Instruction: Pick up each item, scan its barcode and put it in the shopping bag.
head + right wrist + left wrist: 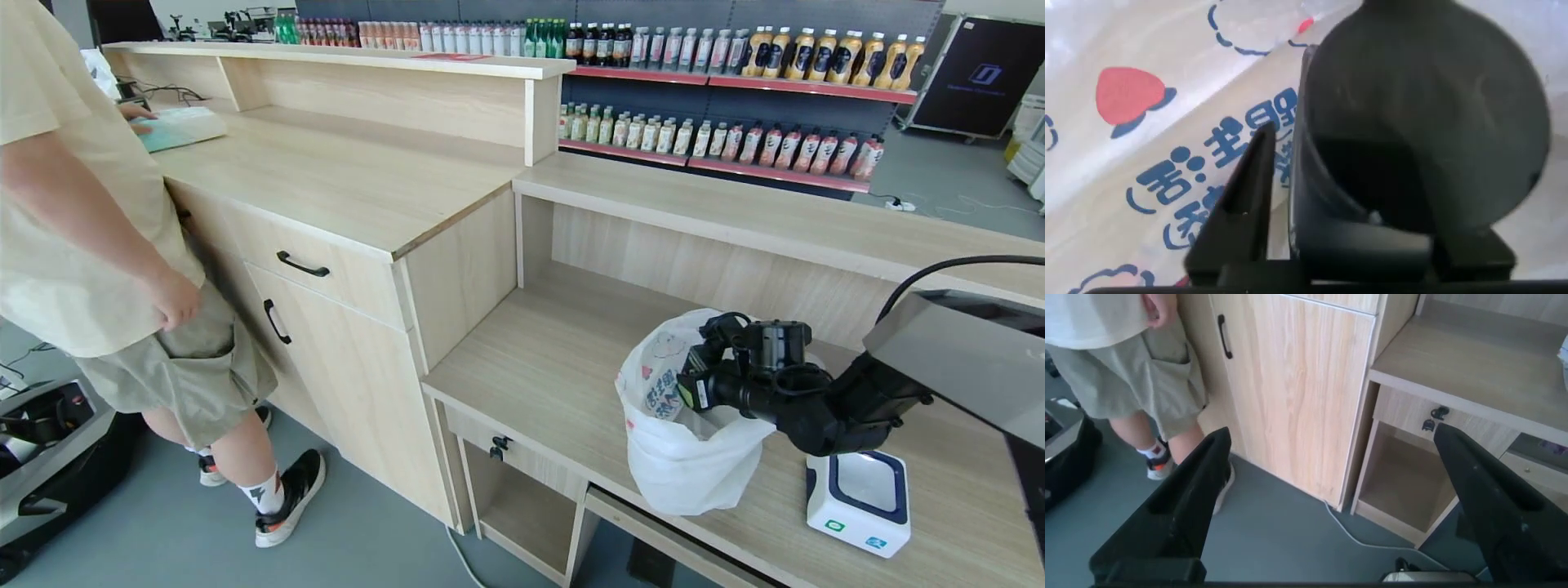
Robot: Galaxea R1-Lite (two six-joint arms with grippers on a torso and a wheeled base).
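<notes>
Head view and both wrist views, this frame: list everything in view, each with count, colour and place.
shopping bag: one, white with blue and red print, standing open on the desk.
dark item: one, dark grey, round, at the bag's mouth; what it is cannot be told.
scanner: one, white and blue, on the desk to the robot's right of the bag.
desk: one, light wood, the counter's lower step.
right arm: one, grey, above the scanner at the desk's right end.
bottles: many, mixed colours, on red shelves behind the counter.
left gripper: one, black, open, over the grey floor by the wooden cabinet.
right gripper: one, black, at the bag's mouth.
</notes>
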